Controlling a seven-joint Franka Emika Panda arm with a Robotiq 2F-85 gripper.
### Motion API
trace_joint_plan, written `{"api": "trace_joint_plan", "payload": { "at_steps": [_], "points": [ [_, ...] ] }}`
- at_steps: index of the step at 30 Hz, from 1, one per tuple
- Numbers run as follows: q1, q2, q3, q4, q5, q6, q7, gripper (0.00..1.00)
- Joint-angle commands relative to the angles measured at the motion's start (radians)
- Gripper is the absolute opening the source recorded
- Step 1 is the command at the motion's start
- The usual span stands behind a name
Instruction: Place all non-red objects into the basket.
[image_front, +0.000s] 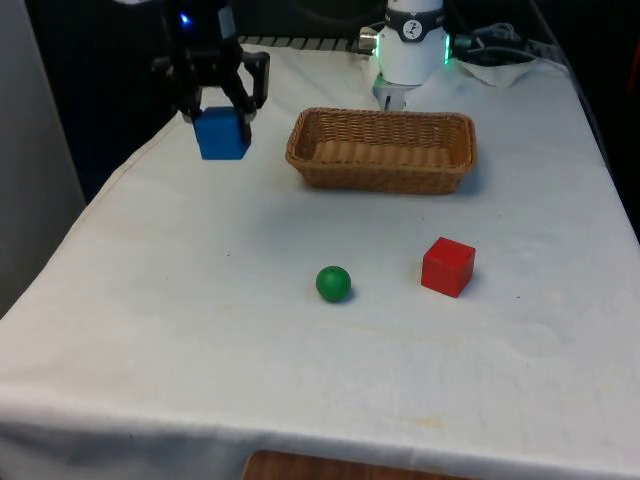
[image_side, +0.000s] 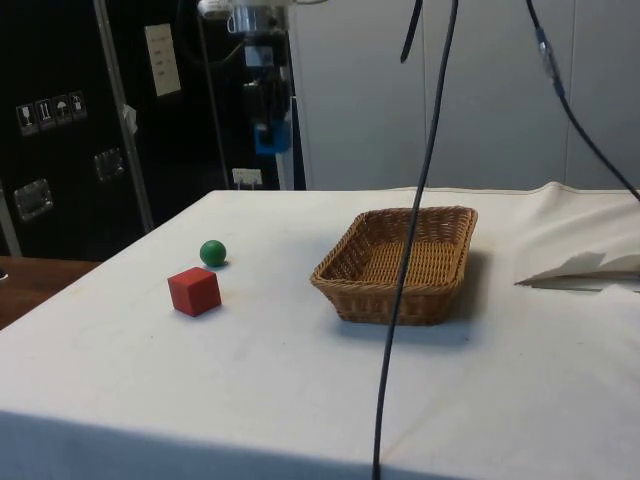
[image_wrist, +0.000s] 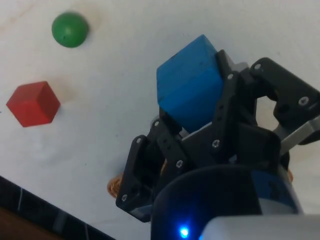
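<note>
A blue cube (image_front: 222, 134) hangs in the air above the table, with my gripper (image_front: 220, 108) shut on it, to the front view's left of the wicker basket (image_front: 381, 150). In the side view the blue cube (image_side: 270, 136) sits high above the table, under the gripper (image_side: 266, 112). From the wrist, the blue cube (image_wrist: 190, 89) is clamped between the black fingers (image_wrist: 226, 97). A green ball (image_front: 333, 283) and a red cube (image_front: 447, 266) rest on the cloth nearer the front. The basket (image_side: 402, 263) holds nothing.
The white cloth (image_front: 180, 330) covers the whole table. Crumpled cloth and cables (image_front: 500, 50) lie at the back on the front view's right. A black cable (image_side: 410, 230) hangs across the side view in front of the basket.
</note>
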Motion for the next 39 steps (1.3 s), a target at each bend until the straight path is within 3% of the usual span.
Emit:
{"api": "trace_joint_plan", "payload": {
  "at_steps": [1,8,9,10,17,18,19,25,26,27,29,32,33,34,39],
  "points": [
    [0.011,-0.019,-0.01,-0.014,-0.014,-0.001,0.006,0.01],
    [0.015,-0.095,-0.011,-0.062,-0.051,-0.01,0.007,0.01],
    [0.004,-0.086,-0.001,-0.051,-0.042,-0.018,0.002,0.01],
    [0.016,-0.103,-0.011,-0.069,-0.055,-0.009,0.007,0.01],
    [0.026,-0.184,-0.012,-0.119,-0.103,-0.014,0.019,0.01],
    [0.012,-0.166,-0.001,-0.103,-0.087,-0.02,0.009,0.01],
    [0.028,-0.195,-0.011,-0.125,-0.111,-0.016,0.022,0.01],
    [0.042,-0.271,-0.003,-0.17,-0.164,-0.018,0.051,0.01],
    [0.028,-0.256,0.006,-0.156,-0.148,-0.026,0.04,0.01],
    [0.043,-0.283,-0.001,-0.177,-0.174,-0.018,0.056,0.01],
    [0.047,-0.316,0.006,-0.197,-0.2,-0.018,0.07,0.01],
    [0.049,-0.346,0.014,-0.216,-0.226,-0.018,0.085,0.01],
    [0.037,-0.335,0.022,-0.205,-0.211,-0.026,0.075,0.01],
    [0.05,-0.358,0.018,-0.223,-0.236,-0.018,0.093,0.01],
    [0.05,-0.423,0.045,-0.262,-0.296,-0.017,0.132,0.01]
  ]
}}
